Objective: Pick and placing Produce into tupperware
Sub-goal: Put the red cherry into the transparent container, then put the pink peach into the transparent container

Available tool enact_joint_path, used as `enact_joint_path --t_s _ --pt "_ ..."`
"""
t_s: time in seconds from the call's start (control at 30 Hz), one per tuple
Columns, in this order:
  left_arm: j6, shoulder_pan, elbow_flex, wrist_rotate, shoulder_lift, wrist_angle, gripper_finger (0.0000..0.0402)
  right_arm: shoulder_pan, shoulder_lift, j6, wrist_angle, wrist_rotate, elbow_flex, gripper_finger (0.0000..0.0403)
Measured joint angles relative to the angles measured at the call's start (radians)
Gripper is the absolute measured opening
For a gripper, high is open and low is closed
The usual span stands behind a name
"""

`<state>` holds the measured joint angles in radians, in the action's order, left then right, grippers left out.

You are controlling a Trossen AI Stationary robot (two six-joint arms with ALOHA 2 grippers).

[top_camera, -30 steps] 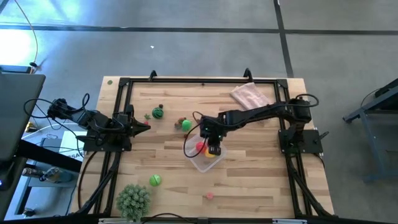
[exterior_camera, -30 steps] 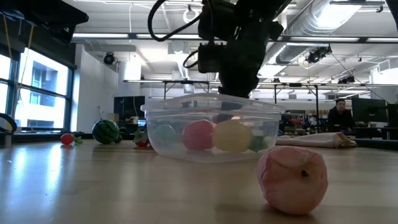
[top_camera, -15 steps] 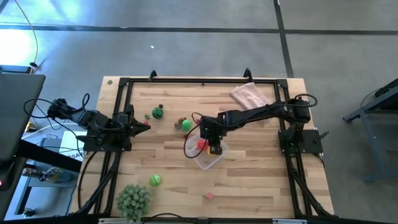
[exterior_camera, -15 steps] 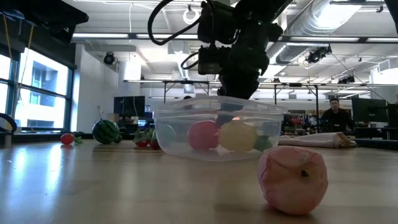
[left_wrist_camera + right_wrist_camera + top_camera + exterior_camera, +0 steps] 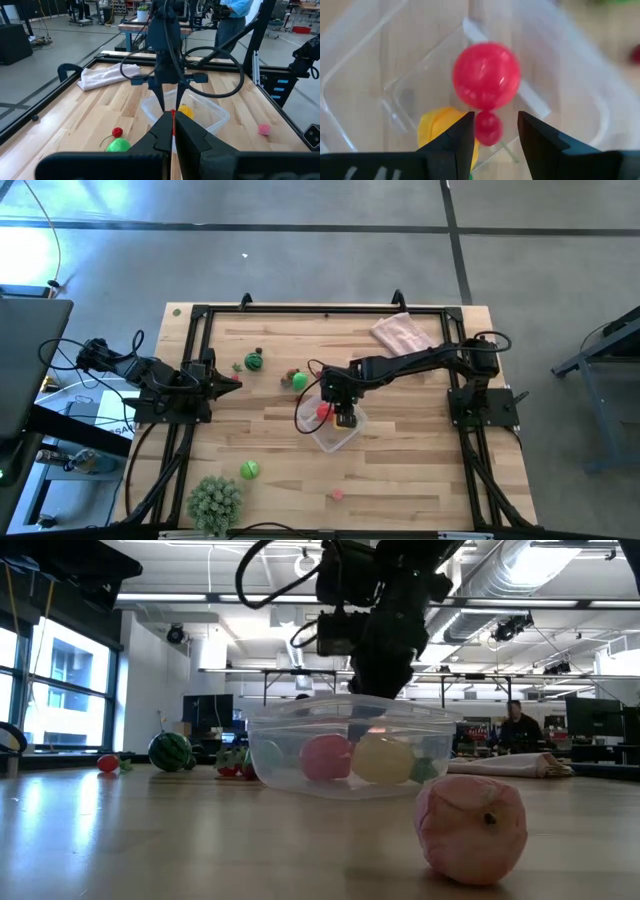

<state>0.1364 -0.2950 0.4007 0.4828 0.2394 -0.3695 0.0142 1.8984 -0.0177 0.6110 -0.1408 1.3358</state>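
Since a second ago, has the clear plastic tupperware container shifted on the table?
Yes. In the low view the clear plastic tupperware container has slid right, away from the dark-striped green watermelon toy, which stayed put.

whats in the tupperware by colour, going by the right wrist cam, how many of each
In the tupperware:
red: 2, the big ball and the small piece
yellow: 1, the yellow piece
total: 3
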Motion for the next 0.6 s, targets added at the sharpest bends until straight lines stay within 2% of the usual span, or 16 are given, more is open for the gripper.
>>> enact_joint_path --t_s 0.33,0.6 --pt "0.000 0.000 0.000 0.000 0.000 0.000 0.0008 0.002 -0.002 0.007 0.231 0.135 0.272 0.0142" --pt "0.000 0.000 0.000 0.000 0.000 0.000 0.0008 -0.024 -0.003 -0.275 0.601 0.268 0.588 0.0142"
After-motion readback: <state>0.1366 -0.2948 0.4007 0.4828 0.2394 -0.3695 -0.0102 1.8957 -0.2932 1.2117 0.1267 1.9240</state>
